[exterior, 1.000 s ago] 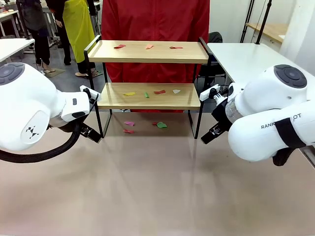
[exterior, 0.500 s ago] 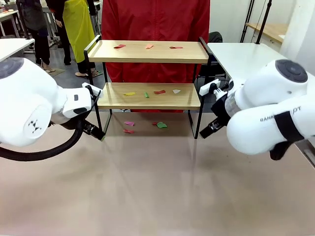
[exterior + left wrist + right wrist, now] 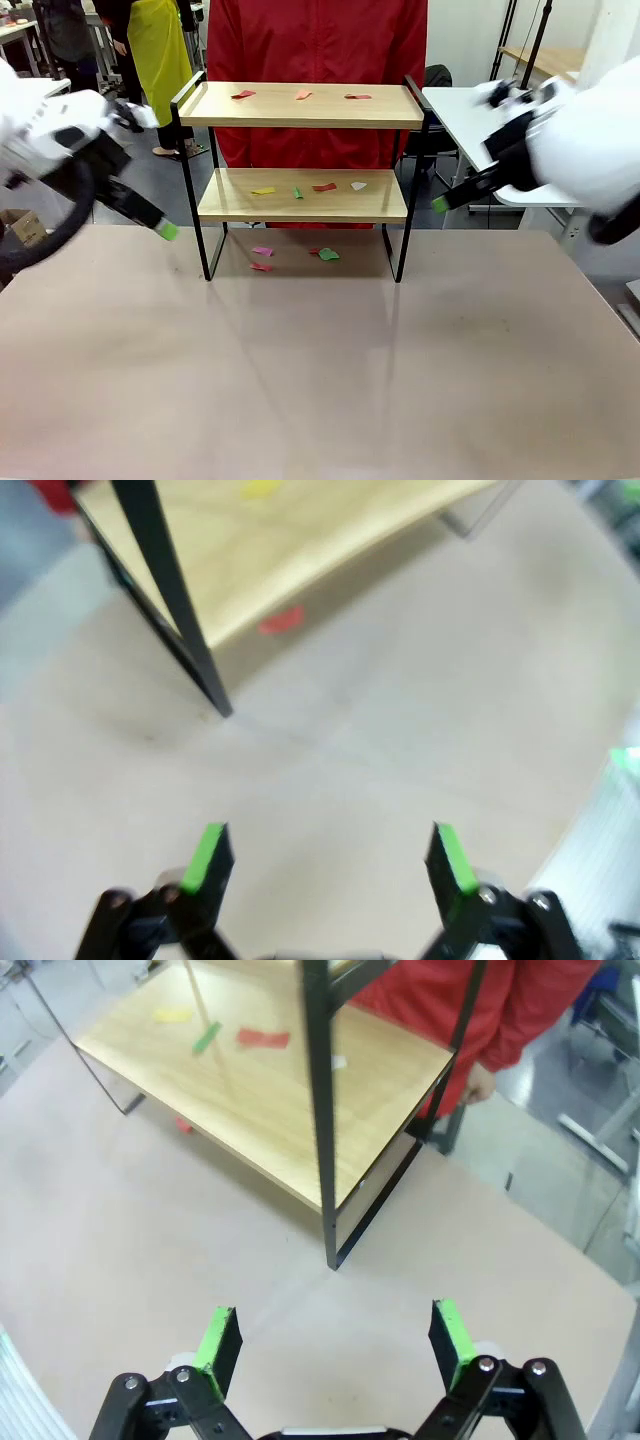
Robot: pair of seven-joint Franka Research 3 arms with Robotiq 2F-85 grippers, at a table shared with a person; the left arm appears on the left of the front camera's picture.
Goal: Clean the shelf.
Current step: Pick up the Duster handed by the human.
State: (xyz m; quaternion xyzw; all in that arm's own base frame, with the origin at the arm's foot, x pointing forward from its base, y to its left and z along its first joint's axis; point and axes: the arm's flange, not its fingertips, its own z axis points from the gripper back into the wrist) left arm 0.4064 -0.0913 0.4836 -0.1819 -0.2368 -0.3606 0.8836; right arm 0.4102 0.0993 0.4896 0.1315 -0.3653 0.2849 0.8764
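The shelf (image 3: 302,196) stands at the far middle of the table, two wooden boards in a black frame. Red and orange paper scraps (image 3: 243,95) lie on its top board. Yellow, green, red and white scraps (image 3: 263,190) lie on the lower board (image 3: 270,1090), and a few more scraps (image 3: 328,254) lie on the table beneath it. My left gripper (image 3: 162,228) hangs open left of the shelf's left legs, empty (image 3: 328,855). Right of the shelf's right side, my right gripper (image 3: 443,202) is open and empty (image 3: 333,1345). A shelf leg (image 3: 320,1110) stands ahead of it.
A person in a red coat (image 3: 315,40) stands right behind the shelf, one hand (image 3: 480,1085) hanging by its end. A white table (image 3: 500,120) adjoins at the right. The near half of the brown tabletop (image 3: 320,380) is bare.
Both arms have lifted and swung outward from beside the shelf's legs, and now show blurred higher up. Both grippers stayed open. The scraps have not moved.
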